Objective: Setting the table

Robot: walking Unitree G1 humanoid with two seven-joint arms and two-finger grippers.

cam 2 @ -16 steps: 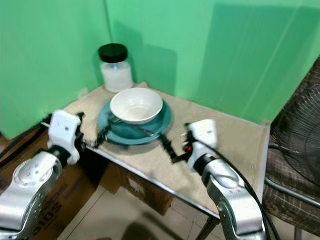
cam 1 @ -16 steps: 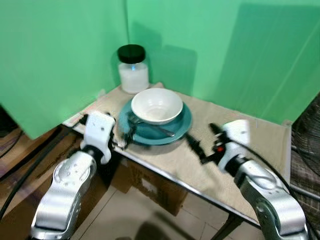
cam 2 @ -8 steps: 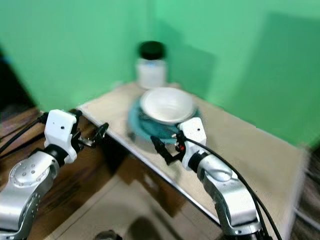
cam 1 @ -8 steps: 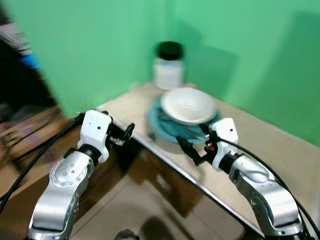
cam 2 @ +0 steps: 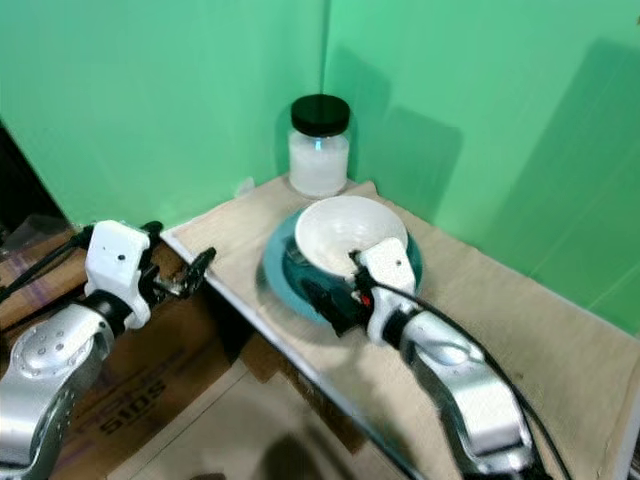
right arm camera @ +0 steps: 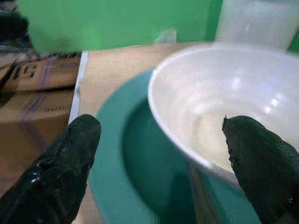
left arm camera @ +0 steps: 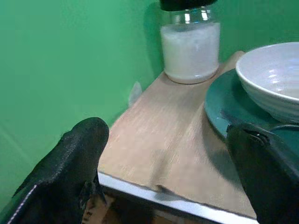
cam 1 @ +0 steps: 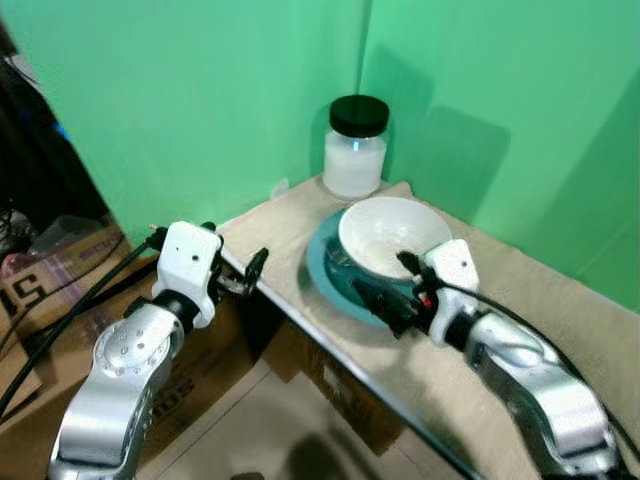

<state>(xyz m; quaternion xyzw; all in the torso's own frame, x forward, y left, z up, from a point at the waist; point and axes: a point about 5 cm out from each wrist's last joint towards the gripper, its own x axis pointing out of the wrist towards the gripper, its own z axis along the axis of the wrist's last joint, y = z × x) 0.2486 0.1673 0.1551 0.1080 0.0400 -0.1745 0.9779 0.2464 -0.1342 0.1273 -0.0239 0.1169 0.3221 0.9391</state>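
A: Two grippers, both spread wide, grasping nothing. The left gripper (cam 1: 252,272) hangs off the beige table's (cam 1: 560,310) corner.

B: And the right gripper (cam 2: 335,290)?

A: Over the round white ceramic bowl (cam 1: 392,232) on the teal plate (cam 1: 325,272), near the black-lidded glass jar (cam 1: 356,146).

Table (cam 1: 560,300) set in corner between two walls. Plate (cam 1: 325,270) on table near its front edge; bowl (cam 1: 390,232) on plate. Jar (cam 1: 356,146) behind plate, at table's far corner (just beside plate rim, contact unclear). Right gripper (cam 1: 385,290) over plate's near rim, fingers apart, one beside bowl, one above it. Left gripper (cam 1: 248,272) left of plate, off table edge. Cardboard boxes (cam 1: 60,290) on floor, left of and under table.
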